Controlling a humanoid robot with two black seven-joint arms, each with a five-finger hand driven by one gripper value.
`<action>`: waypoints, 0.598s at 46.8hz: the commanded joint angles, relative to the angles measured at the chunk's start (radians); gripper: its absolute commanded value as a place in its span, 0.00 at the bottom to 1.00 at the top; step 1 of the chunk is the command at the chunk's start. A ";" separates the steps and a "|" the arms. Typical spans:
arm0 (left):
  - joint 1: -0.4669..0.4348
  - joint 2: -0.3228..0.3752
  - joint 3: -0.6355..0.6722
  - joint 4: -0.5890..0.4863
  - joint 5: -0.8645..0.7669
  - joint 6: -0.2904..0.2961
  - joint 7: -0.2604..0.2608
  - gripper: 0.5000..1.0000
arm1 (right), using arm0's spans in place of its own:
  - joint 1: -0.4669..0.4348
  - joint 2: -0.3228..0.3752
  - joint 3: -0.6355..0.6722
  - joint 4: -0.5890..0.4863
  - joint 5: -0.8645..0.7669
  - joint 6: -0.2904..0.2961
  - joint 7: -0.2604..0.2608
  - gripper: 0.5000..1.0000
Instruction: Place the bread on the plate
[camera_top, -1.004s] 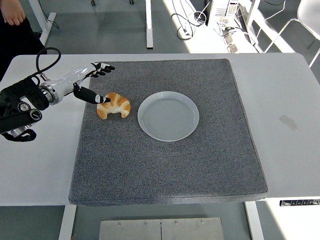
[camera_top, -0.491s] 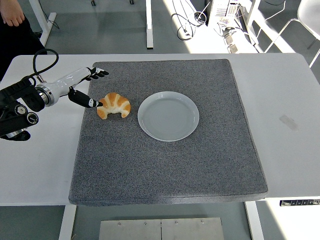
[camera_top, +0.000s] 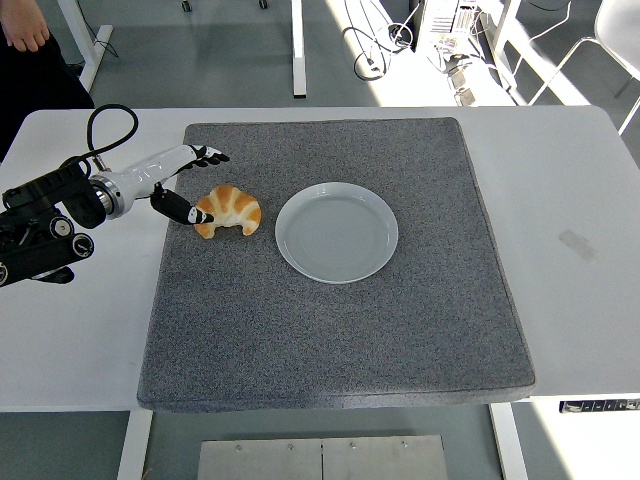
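A golden croissant (camera_top: 229, 210) lies on the grey mat (camera_top: 330, 330), just left of an empty white plate (camera_top: 337, 232). My left hand (camera_top: 193, 183) reaches in from the left edge with its fingers spread. The thumb tip rests against the croissant's left end while the other fingers (camera_top: 207, 155) point past it toward the far side, above the bread. Nothing is grasped. The right arm is out of view.
The mat covers most of the white table (camera_top: 570, 200). A black cable (camera_top: 105, 125) loops above my left forearm. A person's hand (camera_top: 22, 28) shows at the top left corner, beyond the table. Table legs and cables stand on the floor behind.
The left hand drew back to the left half a second ago, then came forward again to the right; its thumb now touches the croissant's left end. The croissant has not moved.
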 joint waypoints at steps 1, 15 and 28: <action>0.003 -0.008 -0.001 0.004 0.001 0.000 0.002 0.77 | 0.000 0.000 0.000 0.000 0.000 0.000 -0.001 1.00; 0.018 -0.060 0.007 0.073 0.016 0.002 0.010 0.75 | 0.000 0.000 0.000 0.000 0.000 0.000 -0.001 1.00; 0.023 -0.084 0.008 0.096 0.037 0.002 0.016 0.70 | 0.000 0.000 0.000 0.000 0.000 0.000 -0.001 1.00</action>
